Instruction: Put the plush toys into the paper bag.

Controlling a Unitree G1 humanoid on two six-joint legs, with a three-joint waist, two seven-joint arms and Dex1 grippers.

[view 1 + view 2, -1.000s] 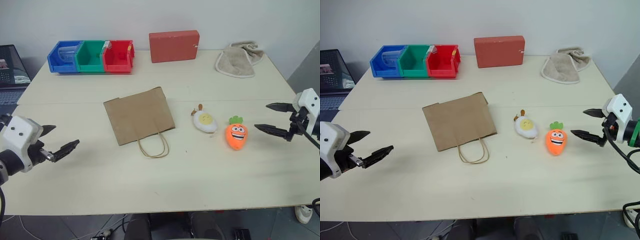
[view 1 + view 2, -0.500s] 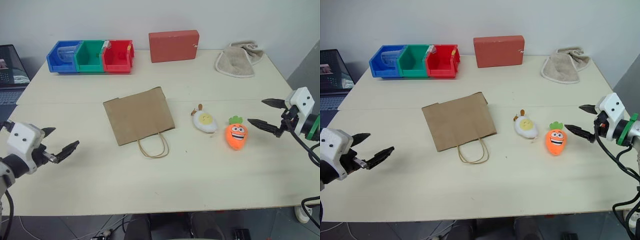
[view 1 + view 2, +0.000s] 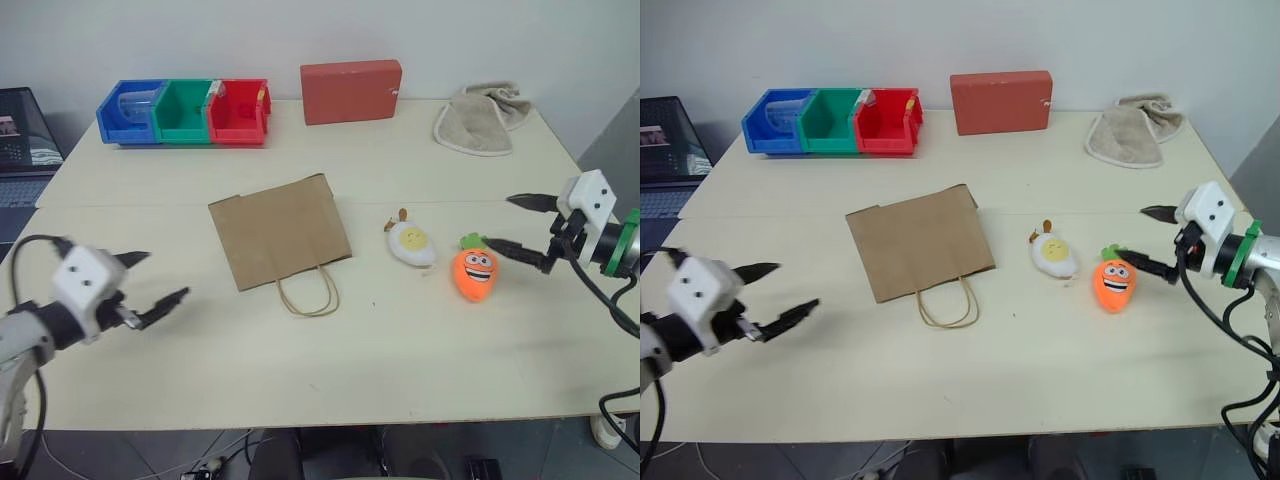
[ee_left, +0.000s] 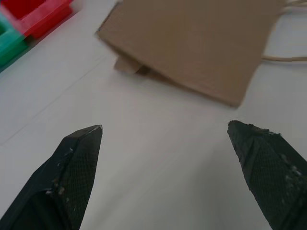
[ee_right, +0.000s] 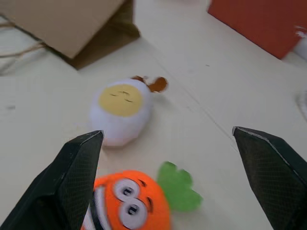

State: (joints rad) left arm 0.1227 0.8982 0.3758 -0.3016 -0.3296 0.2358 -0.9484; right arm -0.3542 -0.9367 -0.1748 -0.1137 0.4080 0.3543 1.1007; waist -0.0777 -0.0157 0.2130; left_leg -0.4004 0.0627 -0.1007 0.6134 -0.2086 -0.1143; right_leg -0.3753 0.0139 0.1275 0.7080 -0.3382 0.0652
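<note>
Two plush toys sit on my table, to the right of the paper bag [image 3: 279, 230]. The carrot [image 3: 473, 271] is bright orange with a grinning cartoon face and a green leafy top; the egg [image 3: 411, 242] is white with a yellow yolk patch bearing a small closed-eye face, plus a little brown tag at one end. The bag is plain brown kraft paper, lying flat, with its thin loop handles [image 3: 308, 290] spilling toward me.

I read the carrot's long axis as running roughly away from me, green top at the far end and orange tip nearest me. The egg lies at a slant, its brown tag pointing to the far left. The bag's handle end faces me, and it is skewed a little on the table.

My right gripper [image 3: 514, 222] hangs just beside the carrot's green top, jaws spread wide with nothing between them. My left gripper [image 3: 151, 284] hovers over bare table, well to the left of the bag, jaws likewise wide apart and empty.

From the right wrist camera I can make out the egg's face [image 5: 119, 99] clearly, which the head cameras barely resolve. The head cameras in turn give me the red box [image 3: 350, 91], the beige cloth [image 3: 478, 122] and the coloured bins [image 3: 183, 111] along the far edge.
</note>
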